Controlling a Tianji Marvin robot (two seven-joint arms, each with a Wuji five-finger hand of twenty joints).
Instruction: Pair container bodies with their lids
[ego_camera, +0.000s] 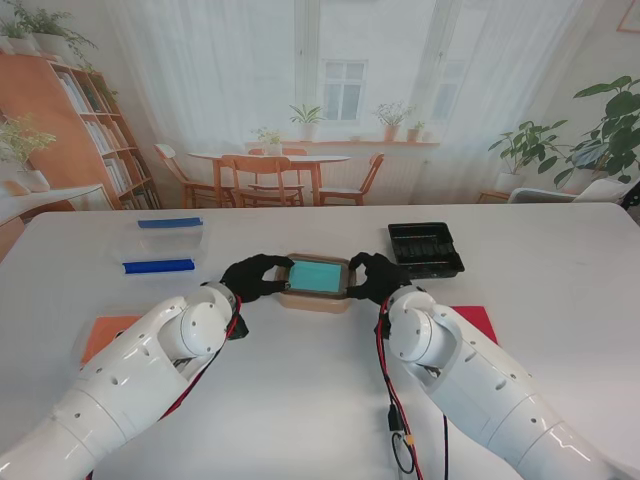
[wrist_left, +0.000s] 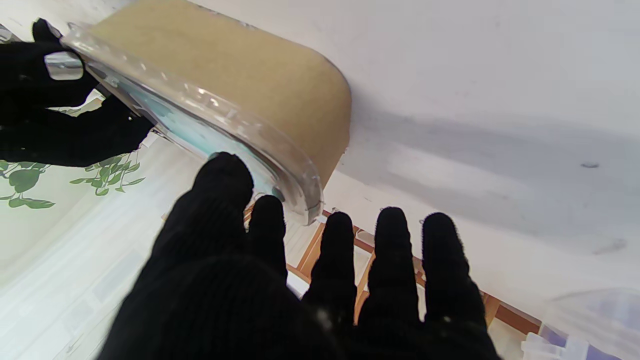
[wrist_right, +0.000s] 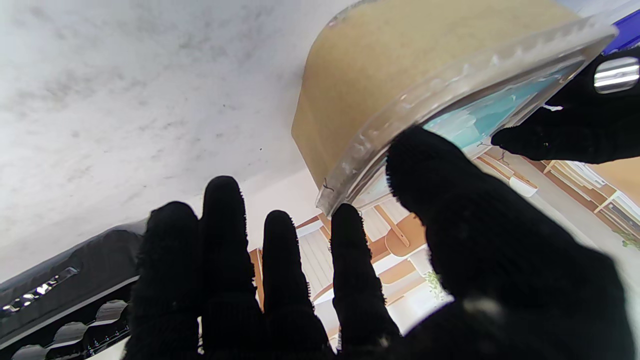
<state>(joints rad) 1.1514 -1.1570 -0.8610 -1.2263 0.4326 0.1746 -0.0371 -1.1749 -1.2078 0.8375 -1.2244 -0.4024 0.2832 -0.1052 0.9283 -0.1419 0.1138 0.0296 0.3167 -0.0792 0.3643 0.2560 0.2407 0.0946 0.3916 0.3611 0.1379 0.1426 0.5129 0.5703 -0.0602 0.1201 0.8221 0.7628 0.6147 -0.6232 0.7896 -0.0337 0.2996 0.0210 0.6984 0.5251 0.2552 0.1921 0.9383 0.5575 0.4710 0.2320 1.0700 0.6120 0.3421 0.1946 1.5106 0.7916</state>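
Counted on the table: one tan box with one clear lid; one black tray; one blue-edged clear container; two black-gloved hands.

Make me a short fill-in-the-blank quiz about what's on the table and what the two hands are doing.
1. Both hands, left hand and right hand, are at the ends of the ____ box.
2. The lid on that box is clear with a ____ center.
3. The black tray sits on the robot's ____ side.
4. The clear tub has ____ clips.

Missing words: tan; teal; right; blue
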